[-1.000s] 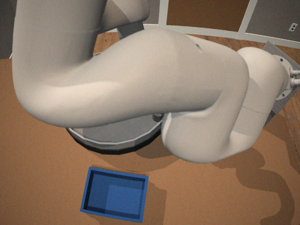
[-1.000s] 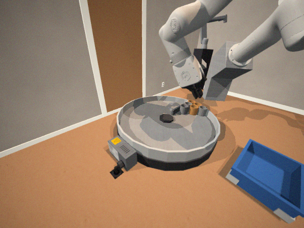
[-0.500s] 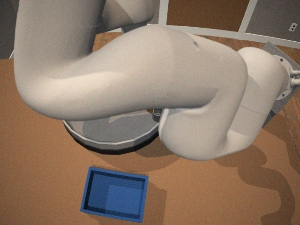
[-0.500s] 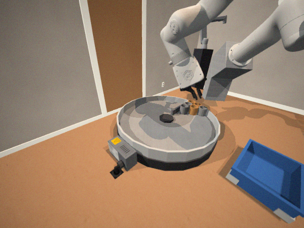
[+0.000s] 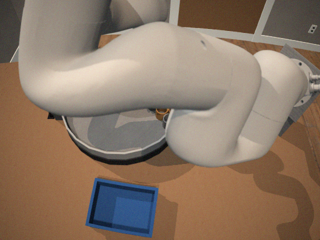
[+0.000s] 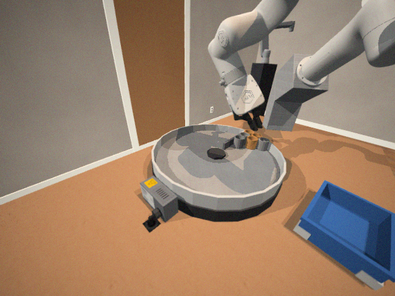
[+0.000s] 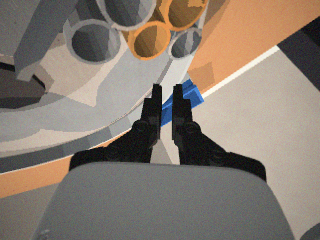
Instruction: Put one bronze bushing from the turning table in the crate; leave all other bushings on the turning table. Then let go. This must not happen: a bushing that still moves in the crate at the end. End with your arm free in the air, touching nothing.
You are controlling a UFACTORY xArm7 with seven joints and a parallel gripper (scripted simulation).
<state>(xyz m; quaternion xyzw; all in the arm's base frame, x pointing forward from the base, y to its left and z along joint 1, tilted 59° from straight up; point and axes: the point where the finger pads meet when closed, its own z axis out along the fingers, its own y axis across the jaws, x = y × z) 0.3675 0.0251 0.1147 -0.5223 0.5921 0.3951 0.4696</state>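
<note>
Gripper (image 6: 252, 122) nearly closed, nothing held, poised above bushing cluster at turning table (image 6: 178, 191) far rim. Bronze bushing (image 6: 252, 141) not yet gripped. Crate (image 6: 322, 203) seen without bushing. Pick, transfer, release all left.

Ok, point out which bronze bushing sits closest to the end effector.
The smaller bronze bushing, directly ahead of the shut, empty end effector. The other bronze bushing lies farther off at the picture's top edge; grey bushings flank them.

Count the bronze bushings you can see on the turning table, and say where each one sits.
2. One bronze bushing sits in the cluster's middle, among grey bushings; the second lies just beyond it, cut off by the wrist view's top edge. The arm could hide others.
</note>
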